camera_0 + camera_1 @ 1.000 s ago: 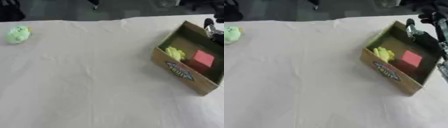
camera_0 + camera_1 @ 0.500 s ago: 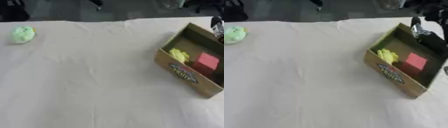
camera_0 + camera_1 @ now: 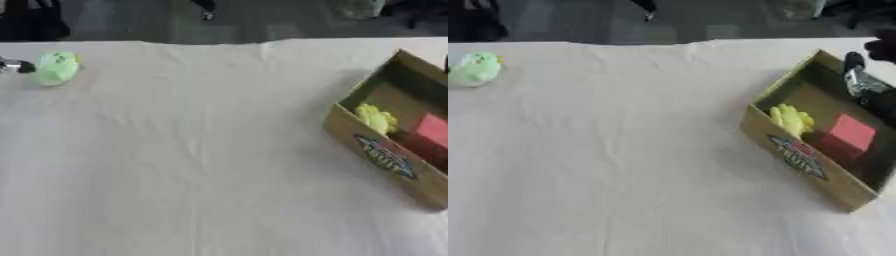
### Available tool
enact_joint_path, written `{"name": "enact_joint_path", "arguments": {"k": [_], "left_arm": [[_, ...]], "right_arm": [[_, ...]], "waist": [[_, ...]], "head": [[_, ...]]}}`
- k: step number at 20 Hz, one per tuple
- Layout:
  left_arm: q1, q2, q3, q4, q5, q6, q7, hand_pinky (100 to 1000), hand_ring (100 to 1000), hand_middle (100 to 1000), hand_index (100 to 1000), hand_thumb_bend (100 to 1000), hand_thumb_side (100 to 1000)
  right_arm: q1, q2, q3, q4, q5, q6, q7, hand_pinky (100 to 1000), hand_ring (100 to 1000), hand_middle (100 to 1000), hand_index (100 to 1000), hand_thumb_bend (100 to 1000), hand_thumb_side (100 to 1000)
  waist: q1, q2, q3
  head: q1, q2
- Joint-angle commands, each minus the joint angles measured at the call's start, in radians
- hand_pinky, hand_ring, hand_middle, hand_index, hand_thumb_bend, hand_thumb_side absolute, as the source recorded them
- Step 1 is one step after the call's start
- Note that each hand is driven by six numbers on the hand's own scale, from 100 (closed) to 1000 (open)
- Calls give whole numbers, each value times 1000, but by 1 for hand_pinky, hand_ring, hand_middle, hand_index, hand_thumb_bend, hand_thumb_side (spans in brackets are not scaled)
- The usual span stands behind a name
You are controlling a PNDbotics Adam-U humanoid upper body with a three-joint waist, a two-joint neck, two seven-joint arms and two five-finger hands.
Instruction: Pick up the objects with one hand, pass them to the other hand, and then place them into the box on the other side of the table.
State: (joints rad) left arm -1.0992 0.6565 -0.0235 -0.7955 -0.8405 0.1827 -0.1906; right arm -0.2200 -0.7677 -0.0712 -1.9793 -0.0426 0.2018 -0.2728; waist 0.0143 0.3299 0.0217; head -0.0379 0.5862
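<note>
A green soft toy lies on the white cloth at the far left. A small silver and black part of my left hand shows at the left edge, right beside the toy and level with it. At the right stands an open cardboard box, askew. It holds a yellow toy and a red cube. My right hand shows only in part, over the box's far wall at the right edge. It holds nothing that I can see.
The white cloth covers the table between the toy and the box. The table's far edge runs along the top, with dark floor and chair legs beyond it.
The whole picture has shifted to the right, so the camera has turned left. A part of my left hand has come into view beside the green toy.
</note>
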Motion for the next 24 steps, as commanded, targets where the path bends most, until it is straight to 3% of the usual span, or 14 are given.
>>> {"name": "enact_joint_path", "arguments": {"k": [1, 13, 14, 24], "left_arm": [[-39, 12, 28, 28, -65, 3, -20, 684, 697, 684, 812, 951, 309], [-76, -2, 74, 80, -237, 108, 73, 687, 706, 678, 820, 824, 286], [-77, -3, 78, 84, -244, 117, 70, 685, 705, 676, 811, 795, 249], [-69, -12, 88, 138, -255, 160, 32, 694, 717, 700, 810, 692, 279]], "right_arm": [[-15, -15, -4, -21, 9, -5, 2, 1000, 846, 772, 895, 211, 519], [-46, -1, 8, -21, 17, -5, 10, 1000, 842, 768, 891, 214, 523], [-46, 0, 8, -21, 17, -5, 10, 1000, 842, 768, 891, 213, 520], [-52, 6, 12, -21, 13, -8, 13, 1000, 841, 766, 890, 212, 527]], "waist": [[2, -10, -8], [12, 35, -60], [13, 35, -61], [15, 42, -79]], "head": [[28, -26], [143, -70], [145, -68], [143, -65]]}}
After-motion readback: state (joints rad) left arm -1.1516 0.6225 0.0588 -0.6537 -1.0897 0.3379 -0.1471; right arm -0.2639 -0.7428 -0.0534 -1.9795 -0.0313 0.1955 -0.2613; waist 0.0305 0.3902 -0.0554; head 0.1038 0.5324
